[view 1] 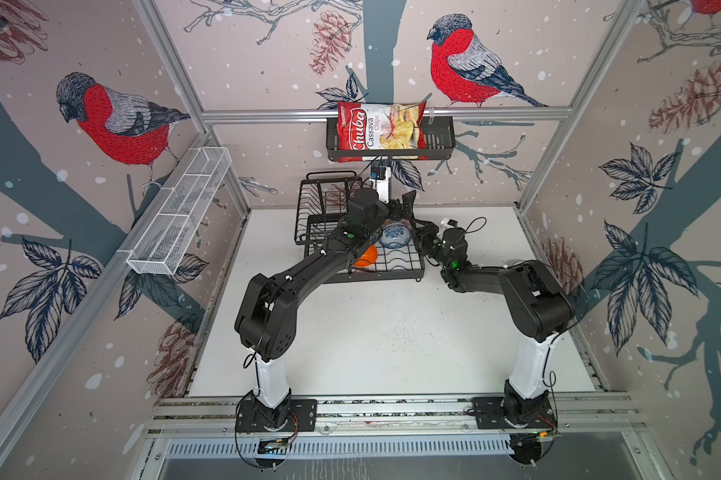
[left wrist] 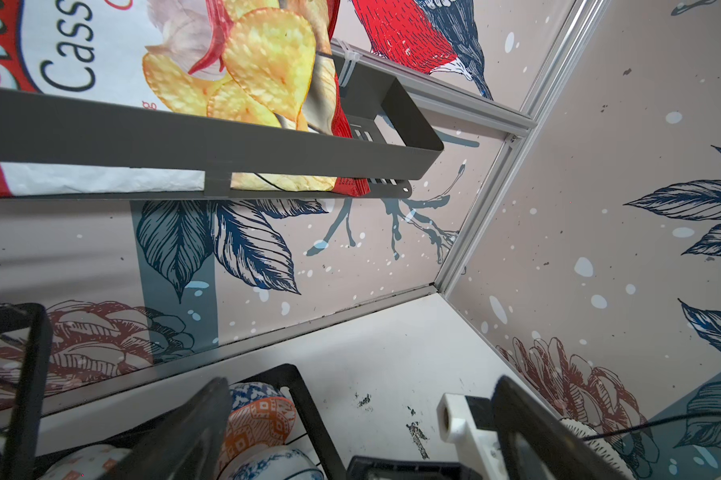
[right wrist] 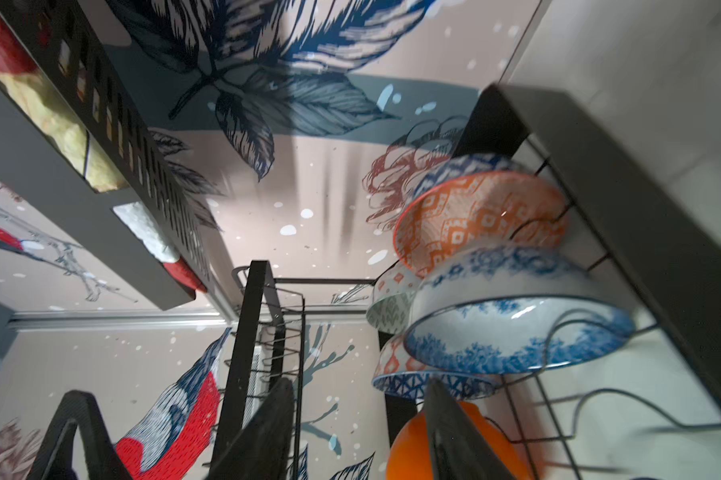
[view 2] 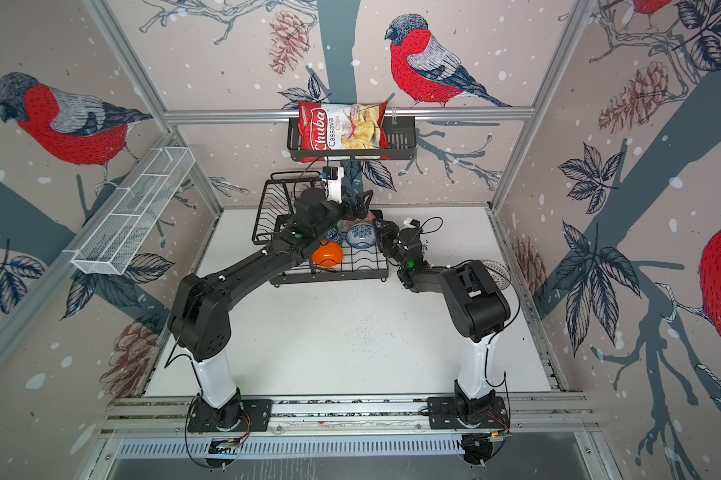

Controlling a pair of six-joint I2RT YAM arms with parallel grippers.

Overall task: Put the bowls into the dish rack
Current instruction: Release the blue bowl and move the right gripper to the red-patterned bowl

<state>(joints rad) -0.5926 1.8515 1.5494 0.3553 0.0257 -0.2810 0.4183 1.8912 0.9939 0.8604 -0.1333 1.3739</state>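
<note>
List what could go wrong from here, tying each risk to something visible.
1. The blue-white floral bowl stands tilted on edge in the dish rack; the right tool beside it could nudge it over.
2. The left tool hangs close to the right tool over the rack; they might clash.
3. The white lattice bowl sits beside the right arm, which could sweep it.

Six bowls [view 2: 360,237] in all. Five sit in the one dish rack [view 1: 375,275] — an orange-patterned bowl [right wrist: 475,216], a blue-and-white flowered bowl [right wrist: 516,316], a grey-green bowl [right wrist: 385,311], a dark blue bowl [right wrist: 433,384] and a plain orange bowl [view 2: 327,255]; they overlap, so the count goes by colour. The sixth, a white patterned bowl [view 2: 498,272], stands alone near the right edge of the desk [view 1: 392,345]. One chips bag [view 1: 375,129] lies in one black basket [view 1: 441,124], and there is one white mesh shelf [view 1: 180,216] — plus two robot arms, the left arm [view 1: 308,266] and the right arm [view 1: 495,278].
</note>
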